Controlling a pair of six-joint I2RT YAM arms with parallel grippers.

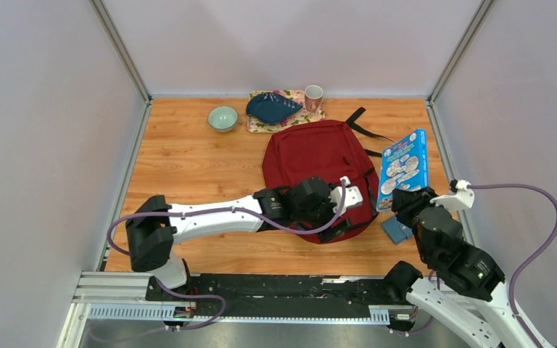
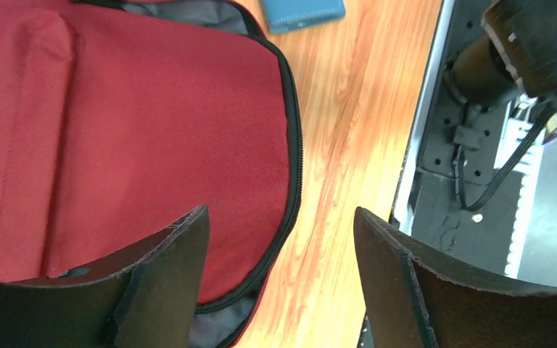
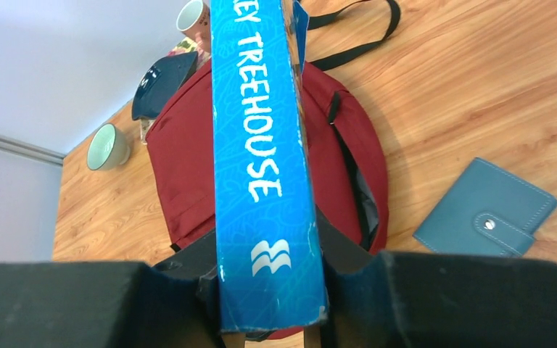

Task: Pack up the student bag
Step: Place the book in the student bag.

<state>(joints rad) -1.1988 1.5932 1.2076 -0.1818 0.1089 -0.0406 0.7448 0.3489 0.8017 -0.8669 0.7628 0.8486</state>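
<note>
- Top view: the student bag (image 1: pixel 319 163) lies flat on the wooden table (image 1: pixel 188 159), centre-right of the frame, black straps trailing toward the upper right
- Left gripper (image 1: pixel 342 221) sits over the bag's lower edge; from this angle its fingers are hard to make out
- Right gripper (image 1: pixel 406 199) is at the bag's right side, with a blue book (image 1: pixel 405 168) standing above it and a small blue wallet (image 1: pixel 395 229) on the table just below
- At the top of the frame: green bowl (image 1: pixel 223 117), patterned mat (image 1: pixel 261 125) carrying a dark blue cap (image 1: pixel 272 107), and a cup (image 1: pixel 313 96)
- Left wrist view: left gripper (image 2: pixel 279 225) has its jaws spread wide with nothing between them; the bag (image 2: pixel 116 130) fills the left half, its black zipper edge curving between the fingers (image 2: pixel 181 254); wallet (image 2: pixel 303 13) at the top edge
- Right wrist view: right gripper (image 3: pixel 270 290) is clamped on the book (image 3: pixel 257 130), held spine-up, with "TREEHOUSE" legible
- Bag (image 3: pixel 188 159) lies behind the book in mid-frame, wallet (image 3: pixel 486 210) at right, bowl (image 3: pixel 107 147) at left, cup (image 3: pixel 192 18) and cap (image 3: pixel 161 83) in the upper left
</note>
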